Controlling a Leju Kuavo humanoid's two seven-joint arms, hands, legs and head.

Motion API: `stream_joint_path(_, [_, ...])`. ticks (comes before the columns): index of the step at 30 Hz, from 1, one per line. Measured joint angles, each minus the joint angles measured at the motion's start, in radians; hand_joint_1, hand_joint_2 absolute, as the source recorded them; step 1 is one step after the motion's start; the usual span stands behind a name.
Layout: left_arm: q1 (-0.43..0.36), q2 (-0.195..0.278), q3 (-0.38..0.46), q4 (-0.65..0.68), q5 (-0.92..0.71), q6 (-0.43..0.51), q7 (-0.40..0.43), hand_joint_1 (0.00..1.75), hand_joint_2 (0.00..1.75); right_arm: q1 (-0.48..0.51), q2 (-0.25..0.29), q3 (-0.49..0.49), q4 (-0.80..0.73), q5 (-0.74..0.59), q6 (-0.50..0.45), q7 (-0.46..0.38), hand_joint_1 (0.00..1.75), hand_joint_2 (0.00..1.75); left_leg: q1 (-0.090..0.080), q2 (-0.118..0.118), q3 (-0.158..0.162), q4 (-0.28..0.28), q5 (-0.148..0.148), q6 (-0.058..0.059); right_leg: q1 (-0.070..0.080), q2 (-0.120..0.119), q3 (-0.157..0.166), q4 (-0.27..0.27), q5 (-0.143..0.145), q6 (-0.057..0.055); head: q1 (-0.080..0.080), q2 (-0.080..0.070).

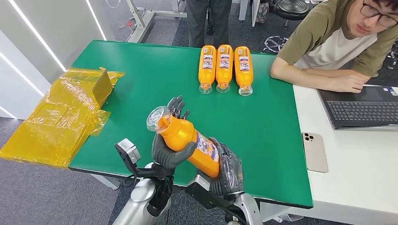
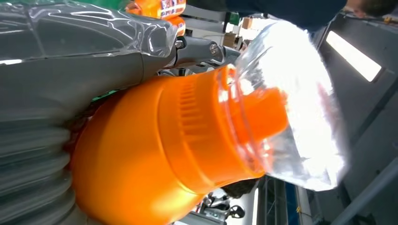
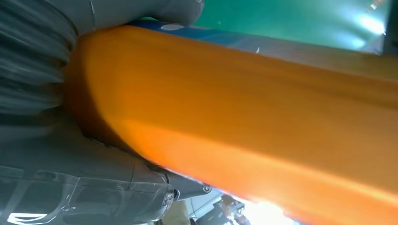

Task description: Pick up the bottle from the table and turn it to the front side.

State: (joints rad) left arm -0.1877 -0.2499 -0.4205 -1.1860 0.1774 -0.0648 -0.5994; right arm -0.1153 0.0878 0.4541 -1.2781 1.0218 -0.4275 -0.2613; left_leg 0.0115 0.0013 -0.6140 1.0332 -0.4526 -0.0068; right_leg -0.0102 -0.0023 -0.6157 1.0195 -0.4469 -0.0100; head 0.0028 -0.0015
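Observation:
An orange bottle (image 1: 185,140) with a clear cap and a printed label is lifted above the green table's (image 1: 141,79) near edge, tilted with its cap up and to the left. My left hand (image 1: 170,152) grips its shoulder just below the cap. My right hand (image 1: 228,169) holds the lower body near the base. Up close, the left wrist view has the orange neck and clear cap (image 2: 291,103) against my left hand (image 2: 70,61). The right wrist view has the orange body (image 3: 244,112) pressed into my right hand (image 3: 75,178).
Three more orange bottles (image 1: 224,68) lie side by side at the table's far edge. A crumpled yellow plastic bag (image 1: 65,115) hangs over the left edge. A person leans an arm (image 1: 319,77) on the far right corner, beside a laptop (image 1: 366,110) and a phone (image 1: 315,151) on the white table.

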Motion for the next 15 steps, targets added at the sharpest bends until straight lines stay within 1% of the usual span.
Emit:
stream_joint_path(6, [0.004, -0.001, 0.023, 0.01, 0.0, 0.002, -0.005, 0.0, 1.75, -0.017, -0.012, -0.001, 0.021, 0.031, 0.056, 0.024, 1.75, 1.75, 0.0, 0.0, 0.0, 0.0, 0.0, 0.0, 0.0, 0.0, 0.0, 0.0, 0.0, 0.0, 0.0, 0.0])
stream_joint_path(13, [0.01, -0.003, 0.053, 0.01, -0.002, 0.007, -0.007, 0.0, 1.75, -0.017, -0.026, -0.002, 0.031, 0.074, 0.085, 0.04, 1.75, 1.75, 0.0, 0.0, 0.0, 0.0, 0.0, 0.0, 0.0, 0.0, 0.0, 0.0, 0.0, 0.0, 0.0, 0.0])
stream_joint_path(14, [0.011, -0.003, 0.057, 0.01, -0.001, 0.008, -0.008, 0.39, 1.75, -0.017, -0.026, -0.002, 0.032, 0.082, 0.087, 0.042, 1.75, 1.75, 0.0, 0.0, 0.0, 0.0, 0.0, 0.0, 0.0, 0.0, 0.0, 0.0, 0.0, 0.0, 0.0, 0.0])
stream_joint_path(15, [0.012, -0.003, 0.062, 0.01, 0.0, 0.008, -0.008, 0.82, 1.75, -0.017, -0.027, -0.002, 0.032, 0.089, 0.089, 0.045, 1.75, 1.75, 0.0, 0.0, 0.0, 0.0, 0.0, 0.0, 0.0, 0.0, 0.0, 0.0, 0.0, 0.0, 0.0, 0.0])
